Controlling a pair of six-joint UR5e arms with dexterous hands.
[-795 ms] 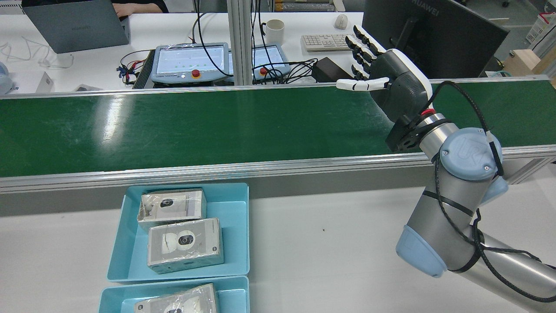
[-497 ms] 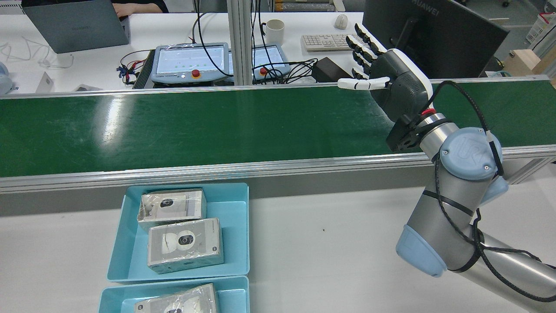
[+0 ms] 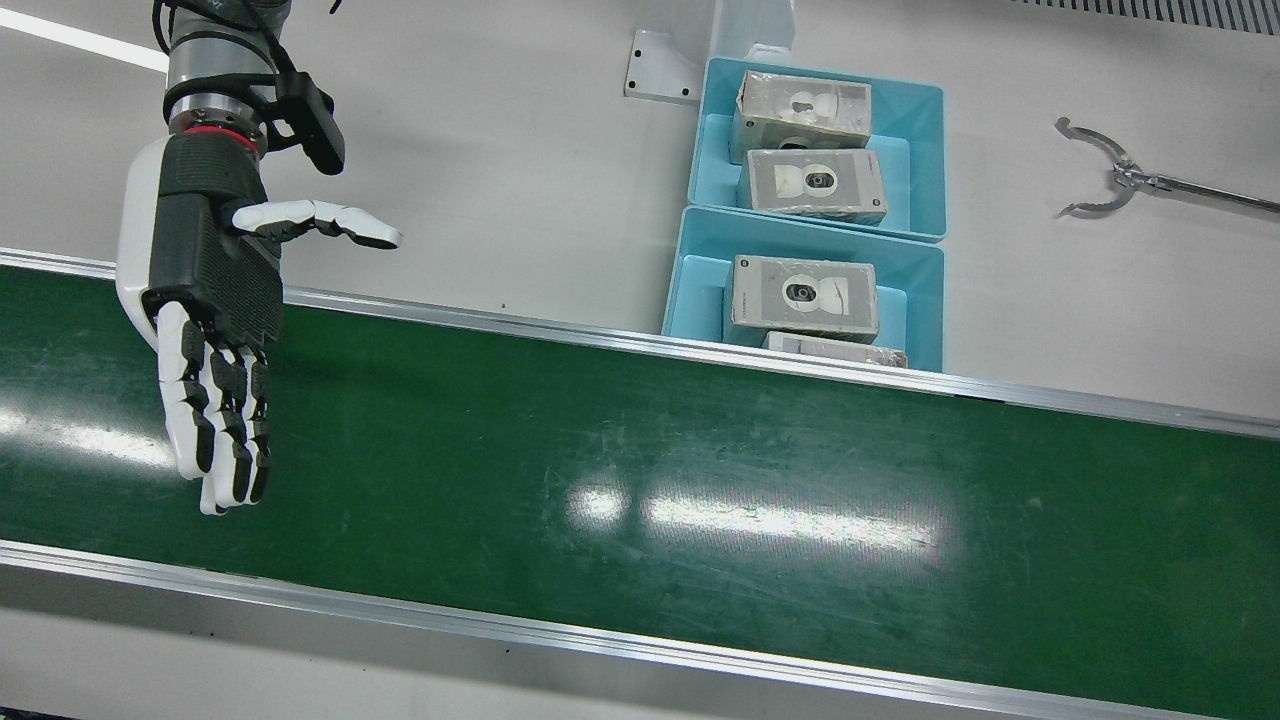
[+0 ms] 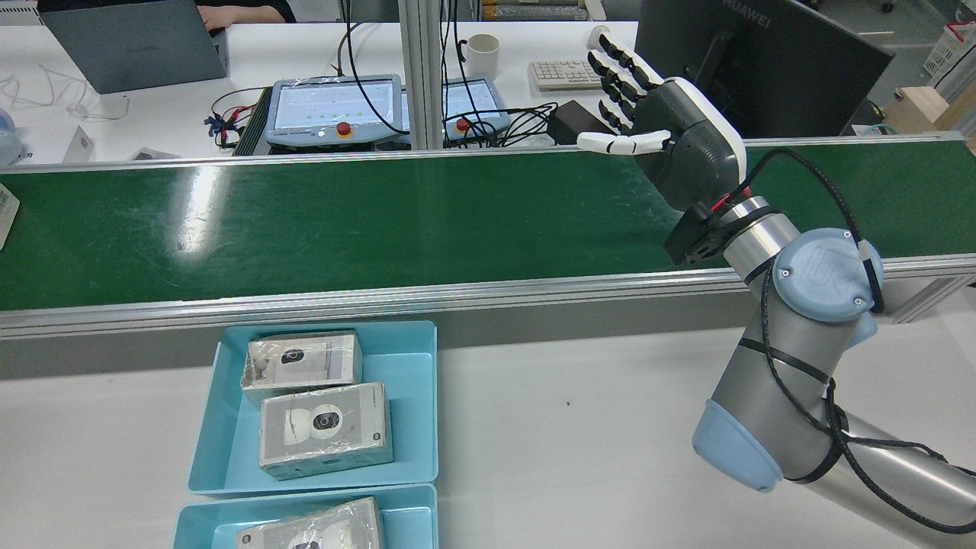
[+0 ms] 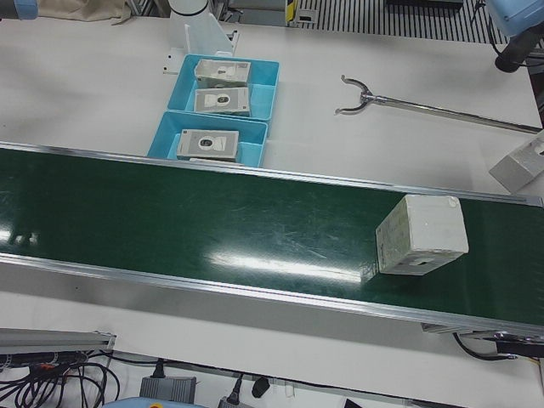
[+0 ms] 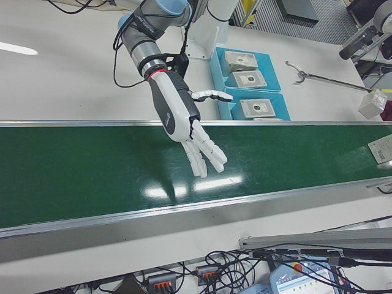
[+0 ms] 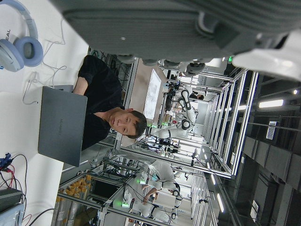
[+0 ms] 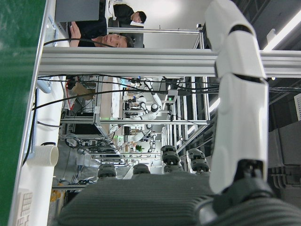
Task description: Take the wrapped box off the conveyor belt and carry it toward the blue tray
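The wrapped white box (image 5: 421, 234) lies on the green conveyor belt (image 4: 381, 221), toward the right end in the left-front view. Only its edge shows at the left border of the rear view (image 4: 4, 215) and at the right border of the right-front view (image 6: 382, 149). My right hand (image 4: 671, 130) is open and empty, fingers spread, held above the belt far from the box; it also shows in the front view (image 3: 205, 300). My left hand (image 7: 155, 28) shows only in its own view, raised, fingers apart, holding nothing. The blue tray (image 4: 423, 412) sits beside the belt's near rail.
Two blue trays (image 3: 715, 140) hold wrapped boxes (image 4: 324, 428). A metal grabber tool (image 3: 1110, 180) lies on the white table. Beyond the belt are teach pendants (image 4: 335, 107), a mug (image 4: 482, 55), a keyboard and a monitor.
My right hand has swung a little left and up over the belt, still open. The box's edge has come into the rear view at its left border.
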